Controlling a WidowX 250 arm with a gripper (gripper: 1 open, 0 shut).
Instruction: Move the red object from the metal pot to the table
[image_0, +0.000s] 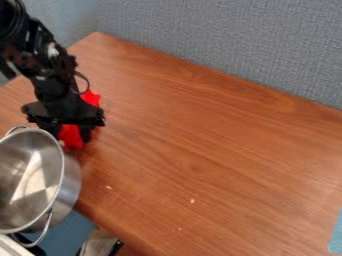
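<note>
The red object (90, 99) is a bright red block low over the brown table (214, 140), near its left edge and outside the metal pot (27, 185). My black gripper (70, 120) points down across the block's middle, so red shows beyond it and at the near end (74, 138). One finger stands on each side of the block. The frame does not show whether they press on it. The shiny pot is at the lower left, just in front of the gripper, with nothing red inside.
The table's left edge runs close behind the arm (34, 60). A grey-blue wall (227, 40) backs the table. Bare wood stretches to the right and towards the front.
</note>
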